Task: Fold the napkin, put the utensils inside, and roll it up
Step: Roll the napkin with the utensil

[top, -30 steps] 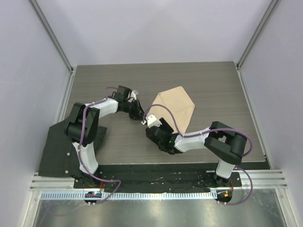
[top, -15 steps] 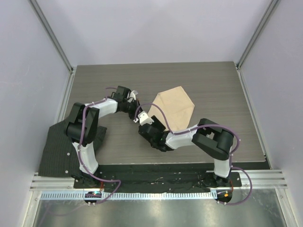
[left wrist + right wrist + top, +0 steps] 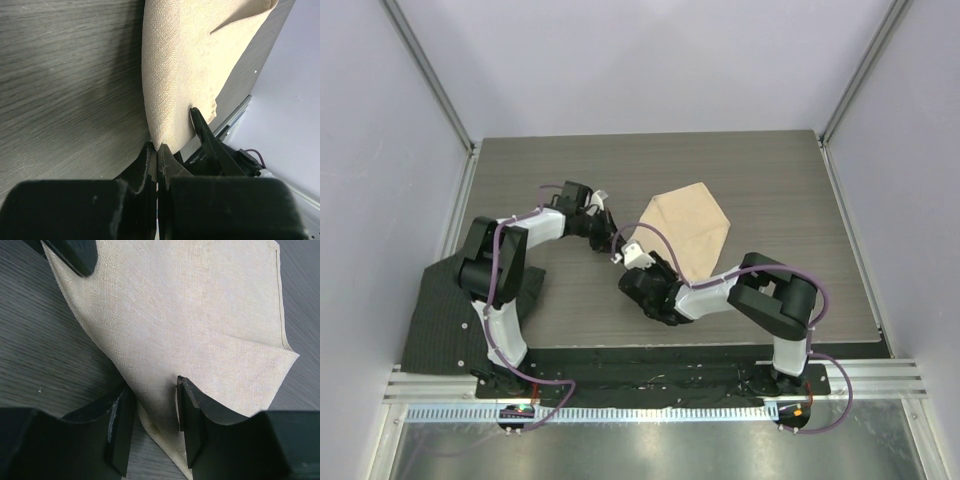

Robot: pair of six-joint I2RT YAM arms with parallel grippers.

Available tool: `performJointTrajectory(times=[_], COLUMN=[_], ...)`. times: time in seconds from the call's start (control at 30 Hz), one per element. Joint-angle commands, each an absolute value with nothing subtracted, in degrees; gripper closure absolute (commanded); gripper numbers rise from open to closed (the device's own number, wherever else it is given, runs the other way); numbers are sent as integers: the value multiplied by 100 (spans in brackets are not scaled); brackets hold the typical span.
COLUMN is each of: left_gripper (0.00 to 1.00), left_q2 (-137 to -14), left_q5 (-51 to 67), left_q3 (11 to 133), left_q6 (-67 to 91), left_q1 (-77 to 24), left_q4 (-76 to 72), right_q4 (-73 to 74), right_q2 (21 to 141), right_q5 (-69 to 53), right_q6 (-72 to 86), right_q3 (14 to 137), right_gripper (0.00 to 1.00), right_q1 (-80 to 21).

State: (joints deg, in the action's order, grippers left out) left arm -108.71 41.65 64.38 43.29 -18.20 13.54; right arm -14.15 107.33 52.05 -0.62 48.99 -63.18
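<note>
The left gripper (image 3: 158, 156) is pinched tight on the left corner of the napkin (image 3: 692, 228) — the tan cloth runs straight out from its closed tips. Just beside it, the right gripper (image 3: 156, 427) has its jaws parted. One of its fingers (image 3: 119, 427) sits on either side of a raised fold at the napkin's edge, with cloth between them and a gap showing. The napkin lies partly folded near the middle of the wood-grain table (image 3: 770, 170), its far part flat. A dark ribbed cloth (image 3: 435, 310) lies on the table's near left corner — well apart from both grippers.
</note>
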Motion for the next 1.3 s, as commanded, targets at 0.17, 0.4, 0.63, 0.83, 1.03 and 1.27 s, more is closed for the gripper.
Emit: performJointTrajectory(times=[0.17, 0.4, 0.63, 0.83, 1.03, 1.27], left_gripper=[100, 47, 9, 2, 2, 3], left_q2=[-10784, -10767, -10012, -9098, -7808, -6971], left_q5=[4342, 4123, 2841, 1706, 1362, 1257], left_q3=[6416, 6486, 6276, 5460, 4387, 3569], left_q6=[4377, 4122, 3850, 3709, 3744, 3332], left_q1=[-1723, -1723, -1670, -1670, -1679, -1977], left_q4=[1160, 1441, 1802, 1662, 634, -148], right_q4=[-1406, -776, 359, 1229, 1704, 2012], right_q2=[10336, 10266, 9853, 9642, 9887, 10362], right_q5=[5205, 4036, 2402, 515, -1437, -3100], right_q6=[88, -88, 360, 826, 1081, 1327], right_q3=[4579, 4851, 5203, 5712, 6204, 6574], right_gripper=[73, 99, 99, 99, 99, 99], right_q1=[-6346, -6188, -5775, -5135, -4457, -3789])
